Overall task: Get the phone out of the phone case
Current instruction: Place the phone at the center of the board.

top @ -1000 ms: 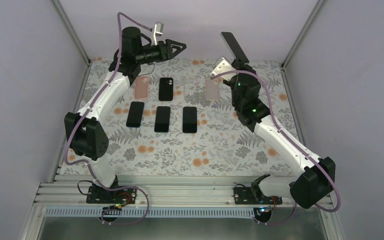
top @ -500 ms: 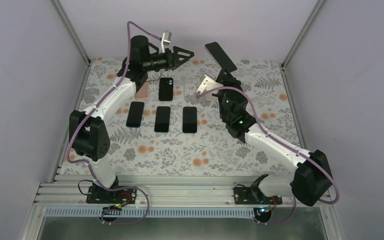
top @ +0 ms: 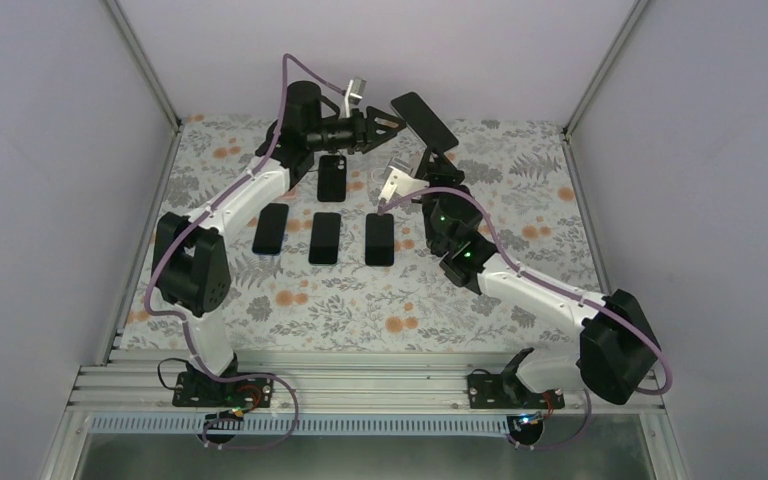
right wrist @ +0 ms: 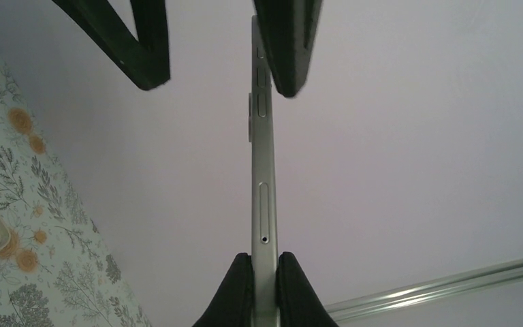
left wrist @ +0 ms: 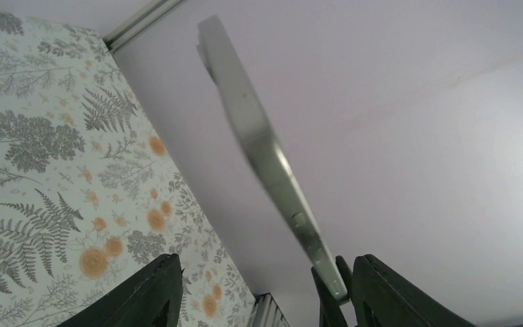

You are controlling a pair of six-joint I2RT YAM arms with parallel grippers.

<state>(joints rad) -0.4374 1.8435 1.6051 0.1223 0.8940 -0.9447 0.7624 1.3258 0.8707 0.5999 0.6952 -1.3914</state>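
Above the table (top: 540,170), the phone (right wrist: 261,170) is held aloft by its lower end, clamped in the right gripper (right wrist: 264,269), while the left gripper (left wrist: 265,266) is spread apart just short of its upper end. Should the left be closed off-centre, or the right be released too soon, the phone could be levered loose and dropped.

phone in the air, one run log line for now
right gripper: shut on phone, held aloft | left gripper: open, nearing phone's far end
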